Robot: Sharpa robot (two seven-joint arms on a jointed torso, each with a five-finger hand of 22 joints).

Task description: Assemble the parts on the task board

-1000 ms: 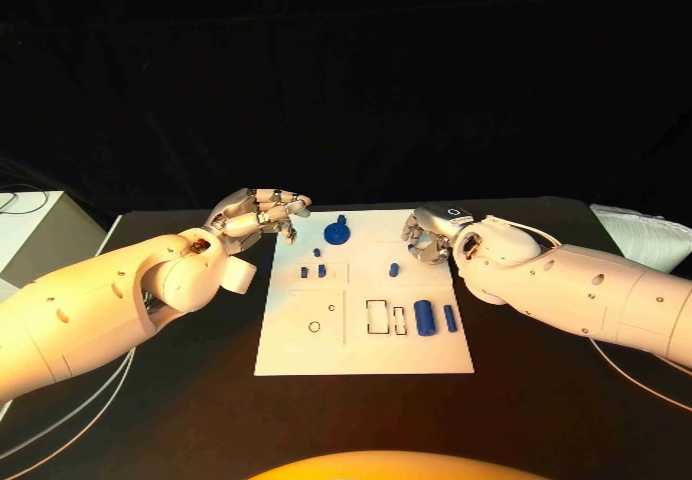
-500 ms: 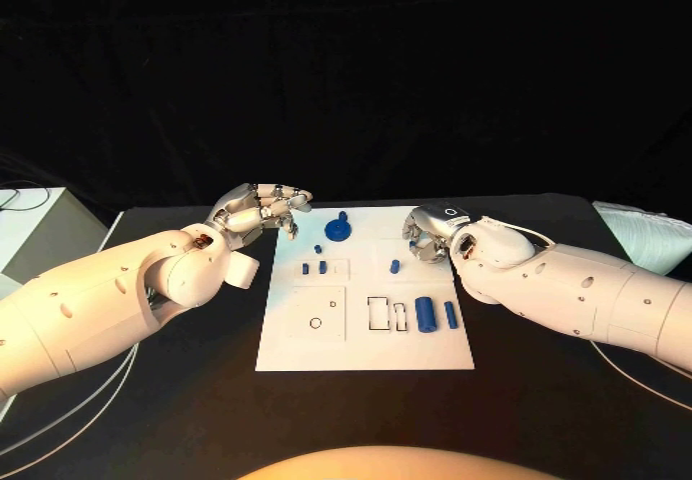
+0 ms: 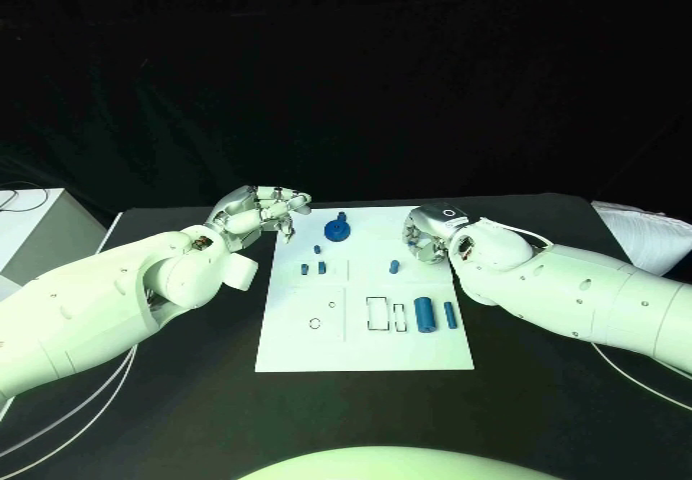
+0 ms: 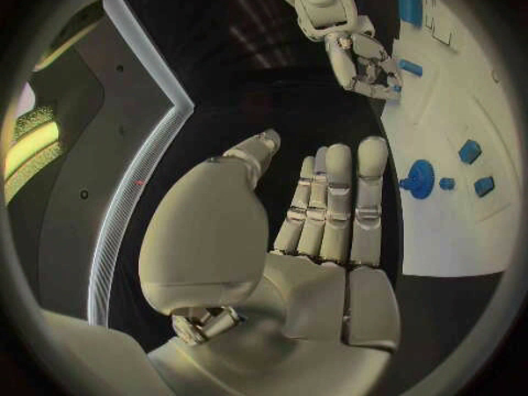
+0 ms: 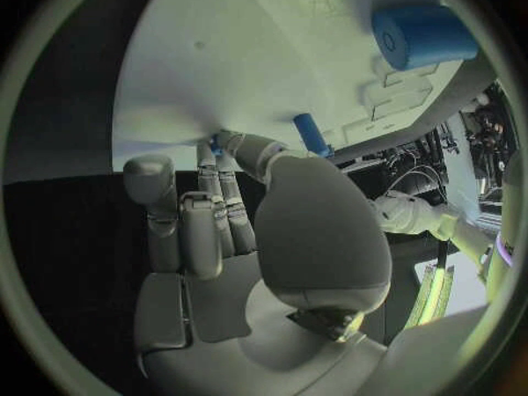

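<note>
left robot hand (image 3: pixel 264 214): open, empty, held off the task board (image 3: pixel 366 345) far-left corner | right robot hand (image 3: pixel 428 236): fingers curled, hold cannot be told | round blue part (image 3: pixel 338 231): lies between, nearer left

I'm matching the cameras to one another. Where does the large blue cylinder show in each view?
Head view: the large blue cylinder lies on the task board's near right part, beside a thin blue bar.
Left wrist view: it lies close to the circle's rim, beyond the right hand.
Right wrist view: it lies near the rim, large.
Shared landmark: the rectangular slot outlines next to it.
</note>
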